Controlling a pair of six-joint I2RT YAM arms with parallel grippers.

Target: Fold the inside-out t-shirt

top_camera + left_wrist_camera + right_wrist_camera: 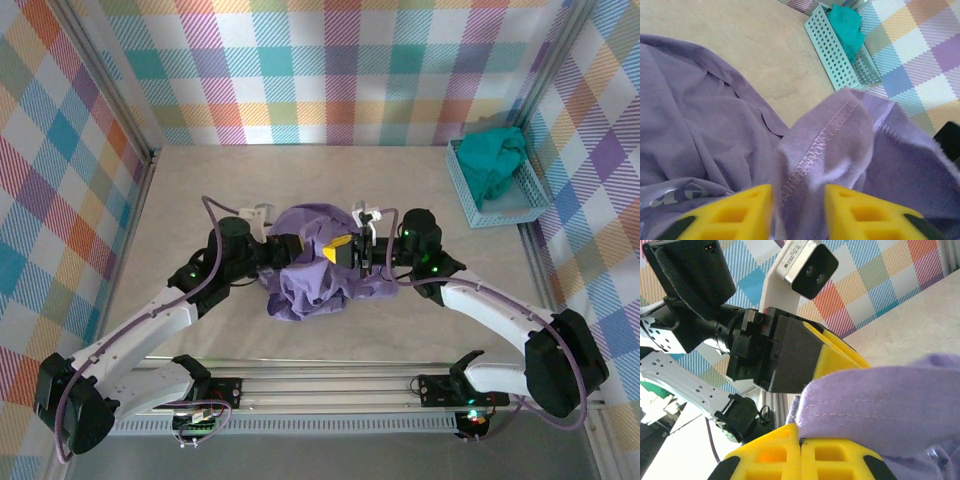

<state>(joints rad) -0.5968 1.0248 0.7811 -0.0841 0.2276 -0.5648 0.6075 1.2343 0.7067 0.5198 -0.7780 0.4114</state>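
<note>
Status:

- the inside-out t-shirt [310, 270]: a bunched purple heap at the centre of the top view, on the table [200, 180], right between the two wrists. Not flat and no fold visible, just crumpled. The lower part spills toward the bottom of the frame.
- left gripper [799, 192]: yellow fingers [740, 210] stand apart at the bottom edge of its wrist view. A stitched hem fold of the shirt rises out of the gap and leans to the upper right. Can't tell if the pads actually press the cloth (the gap looks about as wide as the fold). The rest of the shirt fills the left half of that view, and a grey print peeks out at the lower left.
- right gripper [800, 440]: fingers pressed together at the bottom centre of its wrist view, nipping an edge of the purple cloth where they meet. The fabric balloons to the right from there, with a seam line running across it.
- The right wrist view also shows the left arm's black wrist body and white camera mount at upper left to centre. One of its yellow fingers goes in behind the cloth (so the two grippers are facing each other, close).
- basket [470, 195]: pale teal and perforated, at the right edge of the top view, well apart from the shirt. It holds the teal garment [498, 155].
</note>
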